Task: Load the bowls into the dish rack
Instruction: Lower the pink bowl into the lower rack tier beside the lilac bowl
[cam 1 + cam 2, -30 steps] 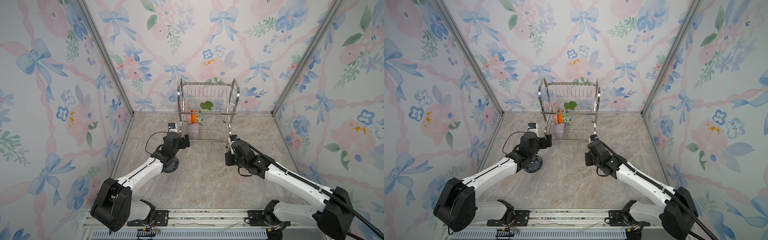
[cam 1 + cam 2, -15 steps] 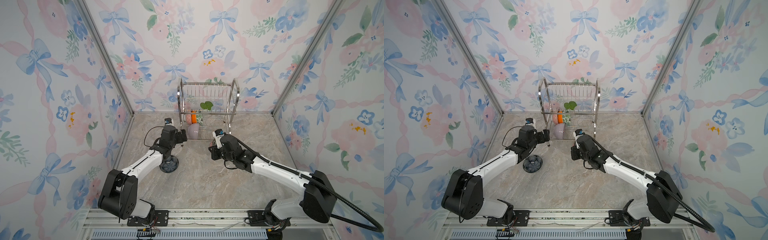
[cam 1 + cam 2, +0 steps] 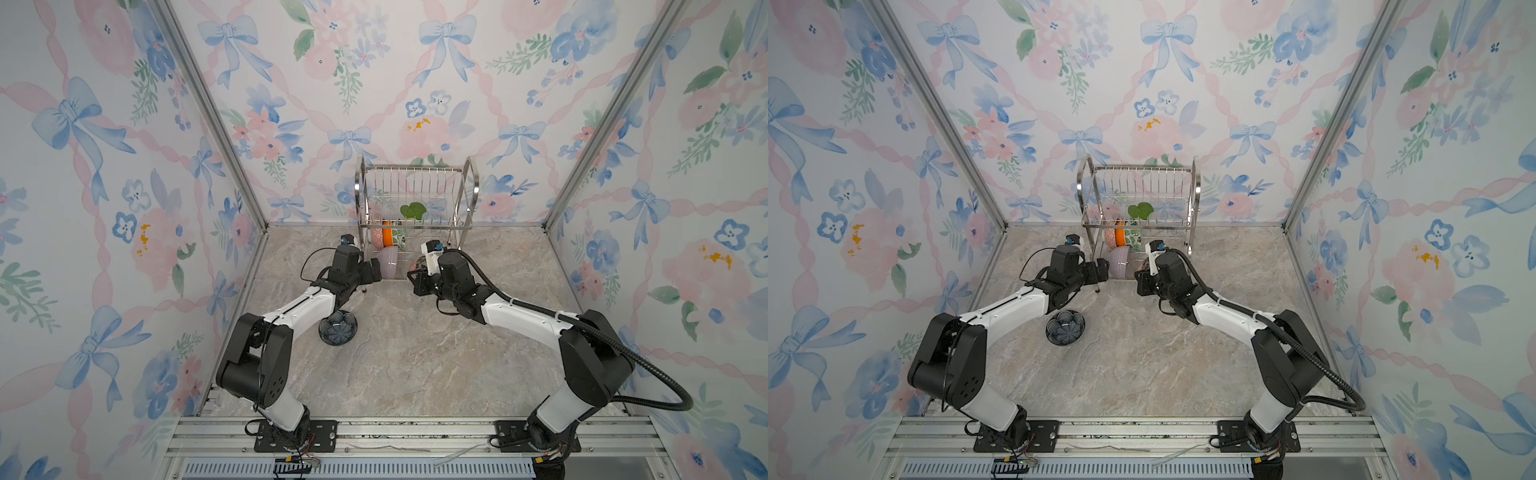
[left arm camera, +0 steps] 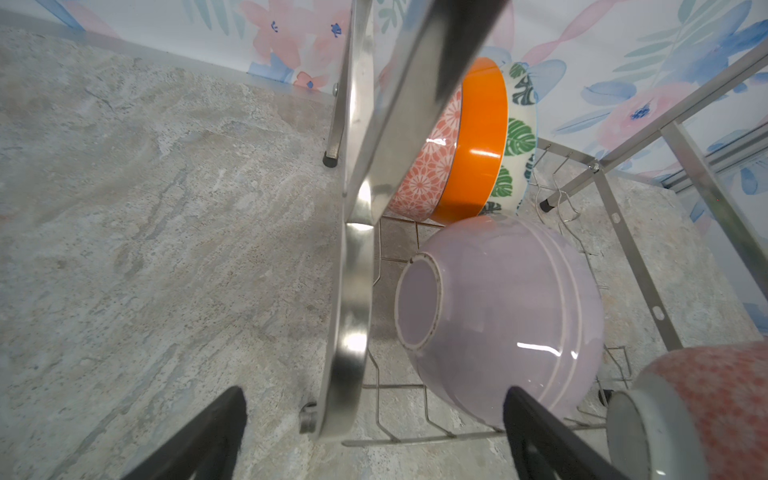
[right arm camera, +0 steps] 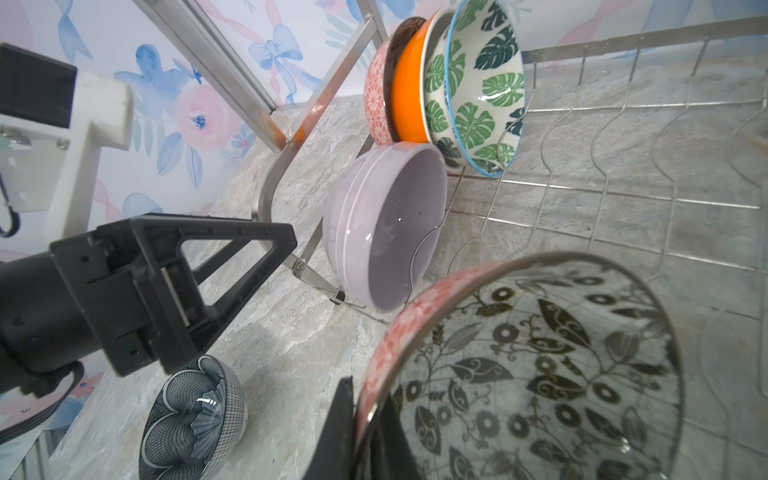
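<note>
Four bowls in dish rack, right claw gripping floral bowl at rack's front, left claw open, dark blue bowl on desk before rack.

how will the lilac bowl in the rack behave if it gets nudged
The lilac bowl shows bright glaze highlights, so it is probably slippery. It stands on edge among the thin wires of the dish rack, so a nudge might roll or tip it. It looks ceramic: likely stiff, chippable.

Two arms here, white shells between chunky black joints. Left arm: a thin black cable loops off its wrist. Right arm: a thick ribbed black hose trails behind. Fingers are black open-framed triangles.
</note>
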